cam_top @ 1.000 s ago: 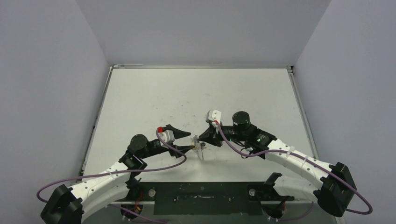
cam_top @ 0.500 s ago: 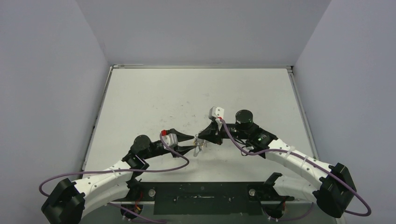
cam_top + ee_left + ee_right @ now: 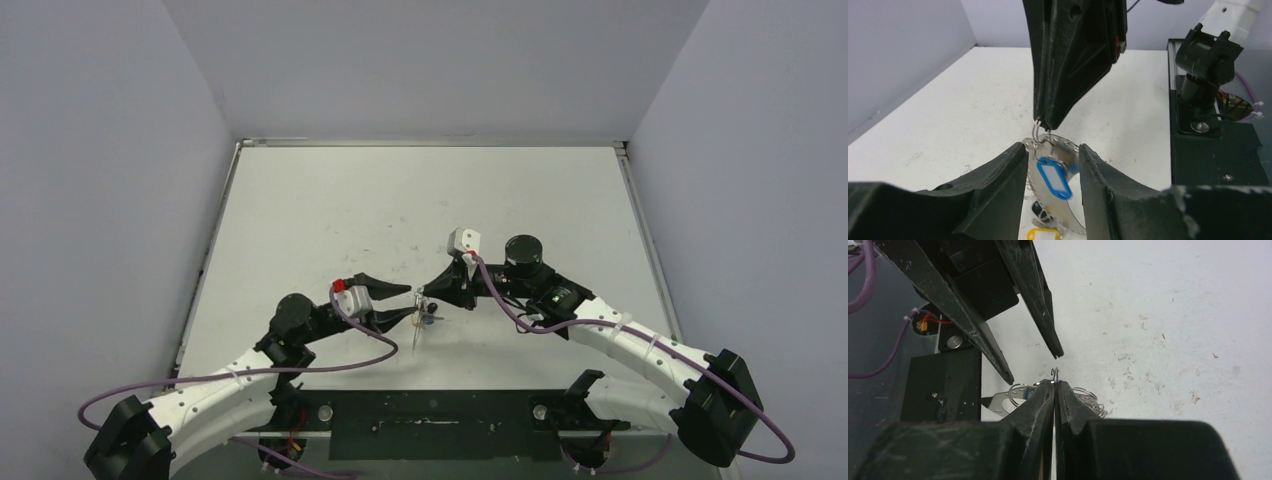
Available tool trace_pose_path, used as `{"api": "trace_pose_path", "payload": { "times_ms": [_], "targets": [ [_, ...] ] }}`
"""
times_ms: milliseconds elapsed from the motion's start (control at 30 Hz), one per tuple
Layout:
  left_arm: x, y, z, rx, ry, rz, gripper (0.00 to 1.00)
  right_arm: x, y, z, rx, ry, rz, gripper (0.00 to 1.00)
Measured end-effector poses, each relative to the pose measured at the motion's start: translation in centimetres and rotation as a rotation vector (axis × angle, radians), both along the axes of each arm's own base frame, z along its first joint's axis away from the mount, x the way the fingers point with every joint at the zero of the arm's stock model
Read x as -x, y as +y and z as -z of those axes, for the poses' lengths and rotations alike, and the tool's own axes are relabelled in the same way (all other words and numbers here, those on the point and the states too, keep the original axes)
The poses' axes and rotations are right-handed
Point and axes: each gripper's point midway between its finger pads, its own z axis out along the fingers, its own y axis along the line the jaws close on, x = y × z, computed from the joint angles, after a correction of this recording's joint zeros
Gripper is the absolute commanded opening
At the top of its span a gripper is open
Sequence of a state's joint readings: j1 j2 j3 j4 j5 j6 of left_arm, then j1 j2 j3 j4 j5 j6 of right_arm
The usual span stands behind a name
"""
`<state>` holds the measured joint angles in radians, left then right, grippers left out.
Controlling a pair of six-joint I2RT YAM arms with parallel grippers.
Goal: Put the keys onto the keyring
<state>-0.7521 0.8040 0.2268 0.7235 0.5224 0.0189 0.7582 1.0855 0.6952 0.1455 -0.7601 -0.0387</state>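
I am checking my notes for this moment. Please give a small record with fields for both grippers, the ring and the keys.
right gripper: shut on the thin silvery wire keyring
left gripper: open, one finger on each side of the blue plastic tag
keys: blue plastic tag hangs below the keyring; yellow plastic key head lower down

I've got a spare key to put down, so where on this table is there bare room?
The far half of the table, up to the back wall, is bare. Narrow strips also lie free outside the left arm and the right arm. It is crowded front and centre, where the left gripper and right gripper meet at the keys.
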Motion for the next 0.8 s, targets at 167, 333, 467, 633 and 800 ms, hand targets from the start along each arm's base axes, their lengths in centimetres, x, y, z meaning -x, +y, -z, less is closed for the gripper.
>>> {"api": "trace_pose_path", "payload": {
  "times_ms": [167,333,467,633,800],
  "targets": [
    [-0.3,0.8,-2.0,0.057,-0.033,-0.054,0.38,0.2,0.0,0.0,-0.002,0.005,-0.01,0.0],
    [-0.6,1.1,-2.5,0.076,-0.03,-0.077,0.34,0.3,0.1,0.0,-0.003,0.009,-0.015,0.0],
    [-0.7,0.8,-1.8,0.058,-0.007,-0.07,0.35,0.4,0.1,0.0,-0.003,0.013,-0.022,0.0],
    [-0.7,0.2,-0.4,0.021,0.034,-0.044,0.3,0.6,0.1,0.0,-0.005,0.018,-0.031,0.0],
    [-1.0,-0.4,0.1,0.009,0.061,-0.029,0.16,0.7,0.1,0.0,-0.006,0.019,-0.035,0.0]
  ]
}}
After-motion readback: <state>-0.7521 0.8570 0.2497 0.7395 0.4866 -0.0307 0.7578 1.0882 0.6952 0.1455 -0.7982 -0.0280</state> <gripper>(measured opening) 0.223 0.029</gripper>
